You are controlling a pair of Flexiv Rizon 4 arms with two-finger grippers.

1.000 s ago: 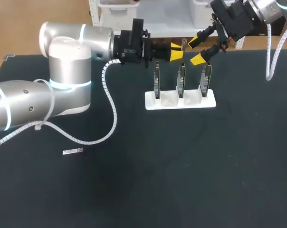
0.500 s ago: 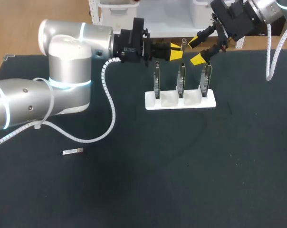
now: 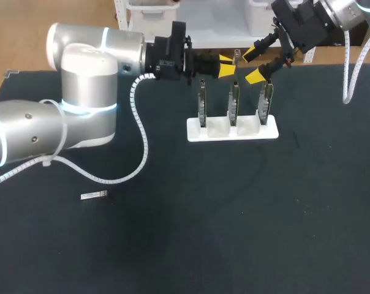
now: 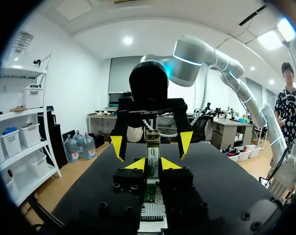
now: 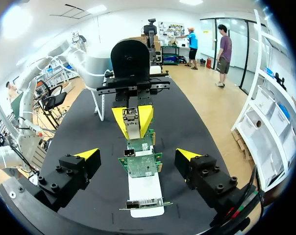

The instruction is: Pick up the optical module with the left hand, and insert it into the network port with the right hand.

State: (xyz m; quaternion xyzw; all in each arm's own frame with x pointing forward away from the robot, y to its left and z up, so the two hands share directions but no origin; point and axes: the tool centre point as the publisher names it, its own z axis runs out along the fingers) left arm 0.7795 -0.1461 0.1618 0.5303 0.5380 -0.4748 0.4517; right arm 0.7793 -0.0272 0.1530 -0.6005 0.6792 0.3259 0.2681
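My left gripper (image 3: 228,66) hovers above the far side of the table, shut on a small metal optical module (image 3: 236,56) that sticks out past its yellow tips. In the left wrist view the module (image 4: 153,150) stands upright between my left gripper's (image 4: 153,164) fingers. My right gripper (image 3: 253,64) faces it from the right, open, its tips still short of the module's end. From the right wrist, the module (image 5: 132,122) is ahead of my open right gripper (image 5: 138,154). Three upright network cards (image 3: 233,103) stand below in a white stand (image 3: 209,136).
A second small module (image 3: 94,195) lies flat on the black table at the left front. My left arm's white cable (image 3: 142,138) loops down beside the stand. The network cards (image 5: 140,164) sit just under and ahead of my right gripper.
My left arm's elbow has shifted slightly toward the far left. Both grippers and the module are almost where they were.
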